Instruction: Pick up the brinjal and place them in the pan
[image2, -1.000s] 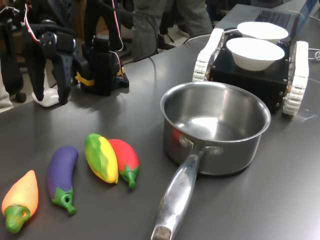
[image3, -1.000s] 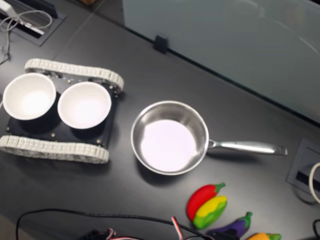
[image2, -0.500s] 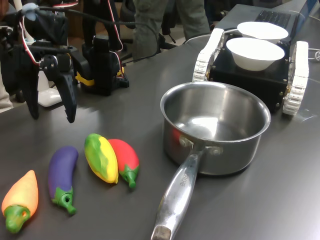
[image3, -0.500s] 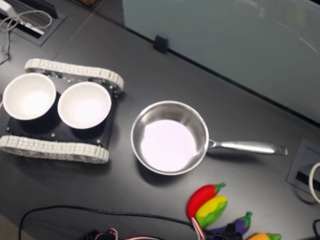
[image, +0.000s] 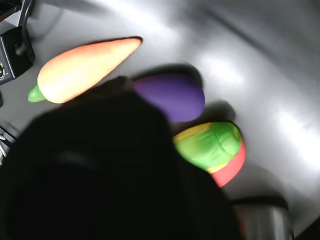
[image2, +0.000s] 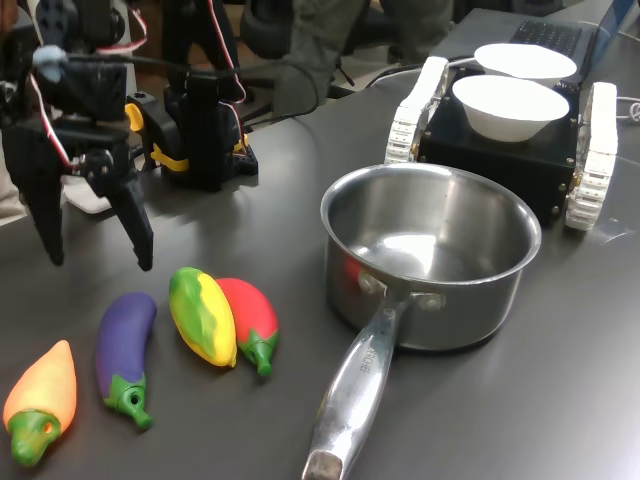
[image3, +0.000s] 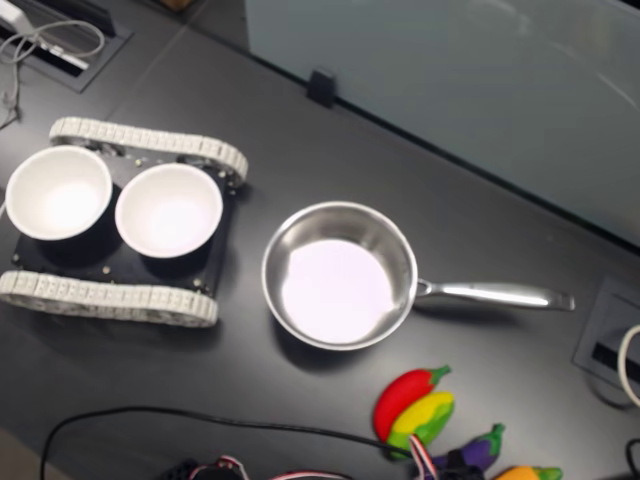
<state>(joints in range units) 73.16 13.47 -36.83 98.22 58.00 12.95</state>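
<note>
Purple brinjal (image2: 124, 344), no legible writing

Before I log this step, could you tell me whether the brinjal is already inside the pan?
No: in the first exterior view the brinjal lies on the table beside the other toy vegetables, and the pan is empty.

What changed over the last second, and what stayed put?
The open gripper swung out from near the arm's base toward the toys and now hangs above and just behind the brinjal, grasping nothing. The brinjal, the other toy vegetables, the pan and the white bowls have not moved.
</note>
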